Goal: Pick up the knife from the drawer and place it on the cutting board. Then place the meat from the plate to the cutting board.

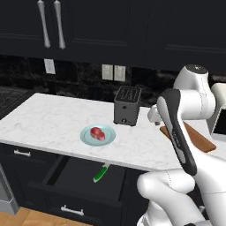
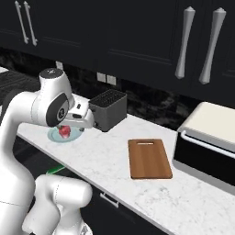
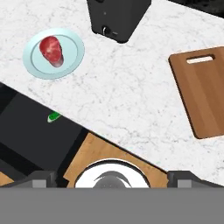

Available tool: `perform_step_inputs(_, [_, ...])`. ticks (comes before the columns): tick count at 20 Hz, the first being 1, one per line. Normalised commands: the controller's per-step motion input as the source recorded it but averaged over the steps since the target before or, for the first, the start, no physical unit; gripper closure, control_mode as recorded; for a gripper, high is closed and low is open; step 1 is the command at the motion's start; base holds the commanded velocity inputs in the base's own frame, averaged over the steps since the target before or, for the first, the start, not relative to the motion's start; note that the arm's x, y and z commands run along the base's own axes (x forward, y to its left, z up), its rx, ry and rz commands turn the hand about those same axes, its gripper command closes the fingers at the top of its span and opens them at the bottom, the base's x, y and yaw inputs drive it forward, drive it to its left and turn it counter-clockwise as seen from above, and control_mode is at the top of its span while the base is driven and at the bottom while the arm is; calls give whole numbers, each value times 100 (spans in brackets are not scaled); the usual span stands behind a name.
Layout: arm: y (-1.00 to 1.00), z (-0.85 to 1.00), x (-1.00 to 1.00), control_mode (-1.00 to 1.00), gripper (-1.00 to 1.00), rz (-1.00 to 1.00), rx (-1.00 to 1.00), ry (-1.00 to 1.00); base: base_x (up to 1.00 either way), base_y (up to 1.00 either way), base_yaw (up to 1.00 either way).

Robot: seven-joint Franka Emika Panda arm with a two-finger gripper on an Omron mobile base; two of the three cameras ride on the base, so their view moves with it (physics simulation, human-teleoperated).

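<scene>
claw (image 3: pixel 112 177): jaws wide apart, holding nothing, high over counter (image 3: pixel 131 109) | knife (image 1: pixel 101 172): in open drawer (image 1: pixel 84 176), green handle showing | meat (image 3: pixel 51 49): on plate (image 3: pixel 72 61), left of toaster (image 3: pixel 118 17) | board (image 3: pixel 205 92): bare, right of toaster

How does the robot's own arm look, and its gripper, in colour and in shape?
The arm is glossy white with rounded, thick links; one link carries a long dark grey stripe, and a dark cap sits on the top joint. No cables show. In the hand view the gripper has two small, blocky dark grey finger tips.
</scene>
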Motion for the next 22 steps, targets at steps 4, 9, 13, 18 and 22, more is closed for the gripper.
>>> perform_step_inputs(4, [0, 0, 0, 100, -100, 0, 0, 0, -1, 0, 31])
perform_step_inputs(9, [0, 0, 0, 100, -100, 0, 0, 0, -1, 0, 15])
perform_step_inputs(13, [9, -9, 0, -100, -100, -1, 0, -2, 0, 0, 0])
perform_step_inputs(18, [73, -60, 0, -100, -100, -6, -2, -11, 0, 0, 0])
perform_step_inputs(22, [98, -81, -2, -100, -100, -9, -2, -7, 0, 0, 0])
